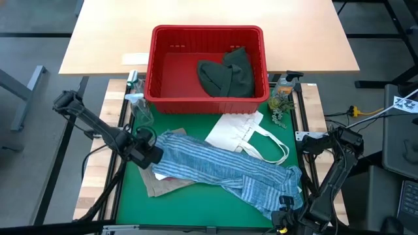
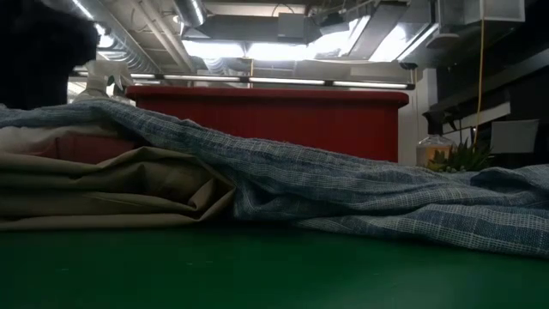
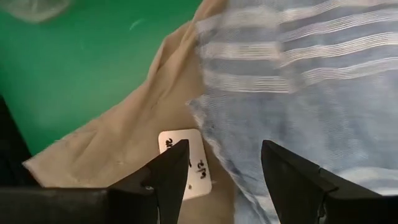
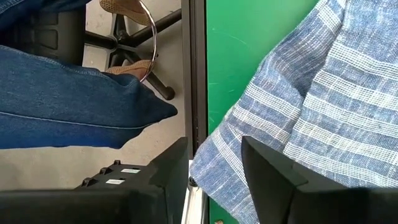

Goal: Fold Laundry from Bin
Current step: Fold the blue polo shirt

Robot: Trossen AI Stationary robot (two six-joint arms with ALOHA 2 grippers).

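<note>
Take the red bin [image 1: 208, 65] as your landmark; it sits at the far middle of the green worktop [image 1: 196, 209]. In front of it and off toward its left corner, your left claw [image 1: 149, 155] hangs low over the left end of the blue-white striped shirt [image 1: 215, 170]. Its fingers [image 3: 171, 177] are spread apart with nothing between them, and in the left wrist view they hover above the shirt's edge where it overlaps the tan garment [image 3: 112, 149]. A small white tag [image 3: 186, 163] lies on the tan cloth, just between the finger tips.

The tan garment lies beneath the shirt's left end, sticking out on the side away from the bin. The striped shirt stretches in a long band across the worktop in front of the bin, running from your left claw down toward the near right corner. Inside the bin, against its right wall, you still have a dark green garment [image 1: 227, 73] crumpled up. Just in front of the bin's right half lies a white tote bag [image 1: 243, 134], touching the shirt.

Well in front of the bin's right corner, at the worktop's near right edge, your right claw [image 1: 285, 212] sits over the shirt's right end, its fingers [image 4: 171, 174] apart and empty
</note>
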